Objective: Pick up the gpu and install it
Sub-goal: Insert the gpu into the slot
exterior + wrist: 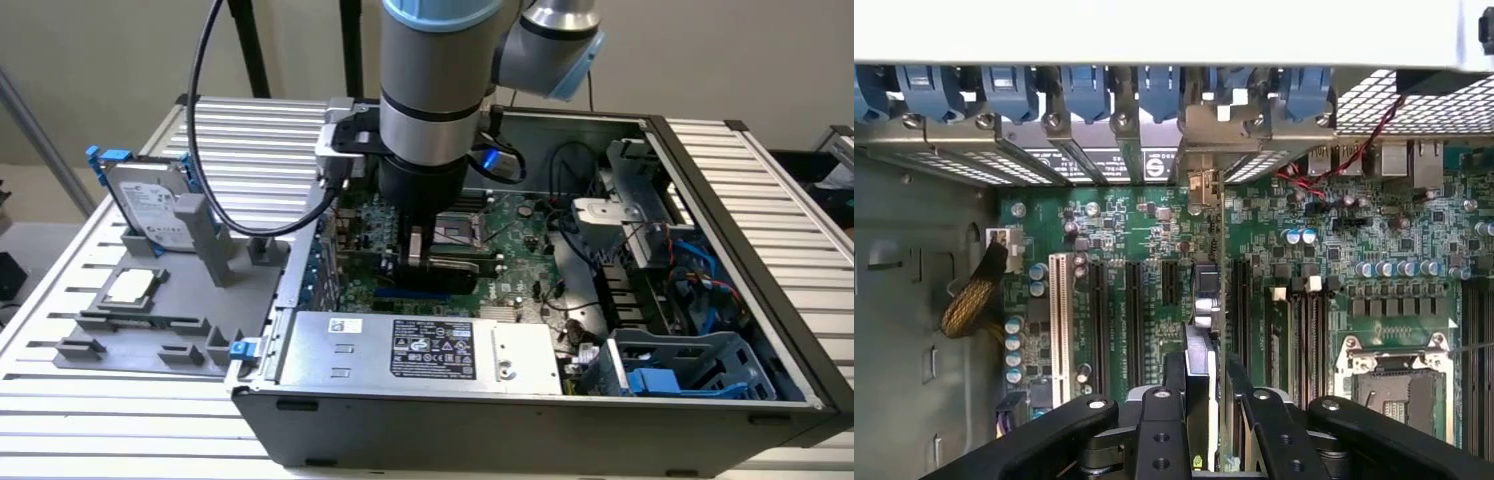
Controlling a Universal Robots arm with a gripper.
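Note:
Deep inside the open computer case (747, 200), my gripper (430, 262) hangs over the large green motherboard (521, 225). The wrist view shows the gpu (1204, 300) edge-on as a thin upright card between my black fingers (1159, 415), with my gripper (1204, 400) shut on it. The card runs over the motherboard (1124, 230), in line with the black expansion slots (1136, 325). Its grey metal end bracket (1200, 185) reaches the case's rear slot openings. Whether the card's lower edge sits in a slot is hidden.
Blue retention clips (1084, 95) line the rear panel. A white slot (1061, 320) and the processor socket (1389, 375) flank the card. The power supply (414, 350), drive cage (681, 370) and cables crowd the case. A hard drive (147, 205) stands on a grey fixture outside.

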